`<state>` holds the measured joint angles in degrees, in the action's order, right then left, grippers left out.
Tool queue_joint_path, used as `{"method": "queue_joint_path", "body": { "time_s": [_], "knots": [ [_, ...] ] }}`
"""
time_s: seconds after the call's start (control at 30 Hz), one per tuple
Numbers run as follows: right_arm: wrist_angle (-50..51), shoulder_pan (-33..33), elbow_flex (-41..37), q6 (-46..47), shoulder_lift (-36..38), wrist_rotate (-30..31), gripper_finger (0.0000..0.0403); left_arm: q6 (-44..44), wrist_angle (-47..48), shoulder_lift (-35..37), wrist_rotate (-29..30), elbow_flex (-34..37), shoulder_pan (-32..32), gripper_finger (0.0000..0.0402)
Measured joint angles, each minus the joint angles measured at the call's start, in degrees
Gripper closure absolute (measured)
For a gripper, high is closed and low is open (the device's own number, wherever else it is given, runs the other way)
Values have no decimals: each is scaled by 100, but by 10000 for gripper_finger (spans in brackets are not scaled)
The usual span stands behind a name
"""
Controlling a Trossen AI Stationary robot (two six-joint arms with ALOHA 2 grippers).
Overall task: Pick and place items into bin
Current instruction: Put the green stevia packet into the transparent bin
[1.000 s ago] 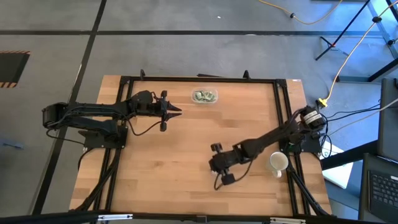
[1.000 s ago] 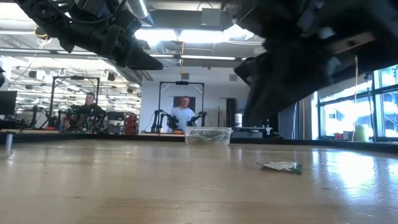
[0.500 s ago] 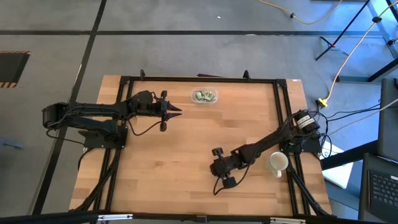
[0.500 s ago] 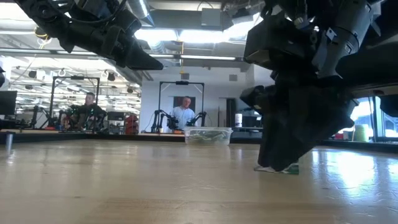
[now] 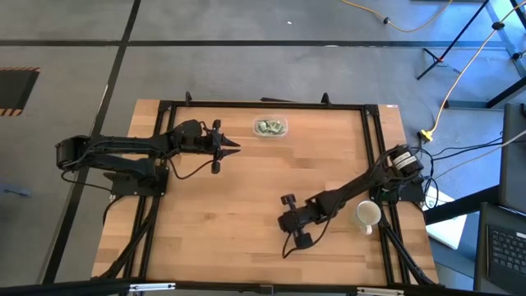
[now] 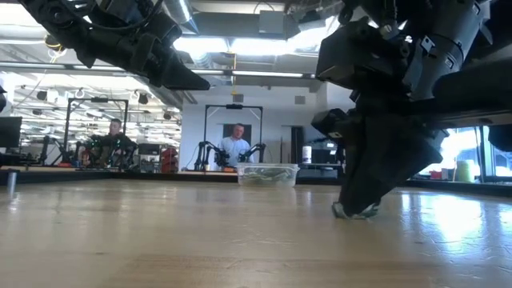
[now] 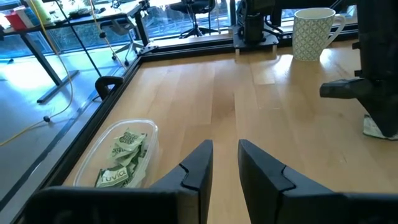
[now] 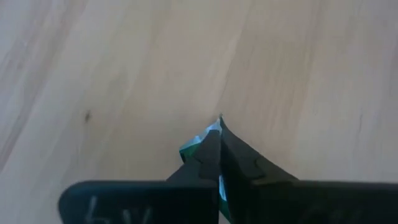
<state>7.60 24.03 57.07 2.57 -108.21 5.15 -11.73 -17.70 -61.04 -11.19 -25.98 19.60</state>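
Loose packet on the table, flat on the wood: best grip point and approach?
Straight down from above, pinching one raised edge. The packet lies flat on the table, so only a lifted edge gives the fingers purchase. The right gripper is doing that, shut on its edge. The left gripper waits near the bin.

high: overhead, straight down | low: table-level | wrists: close, forward | shared: bin
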Motion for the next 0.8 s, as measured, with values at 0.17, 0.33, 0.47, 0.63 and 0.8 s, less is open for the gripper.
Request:
{"method": "queue_joint_path", "body": {
  "time_s": [0.17,0.33,0.47,0.63,0.8],
  "knots": [
    [375,-128,69,-7,415,132,390,1,0,0,5,0,1,332],
    [1058,-598,653,-498,988,627,395,2,0,0,3,0,0,331],
    [1330,-1258,1301,-1232,1273,870,398,2,-1,0,3,0,0,331],
    [1426,-2345,1954,-1978,1288,868,398,4,-43,4,3,0,0,331],
    [1410,-3579,2142,-2364,1284,85,398,193,-40,342,43,0,0,332]
  ]
}}
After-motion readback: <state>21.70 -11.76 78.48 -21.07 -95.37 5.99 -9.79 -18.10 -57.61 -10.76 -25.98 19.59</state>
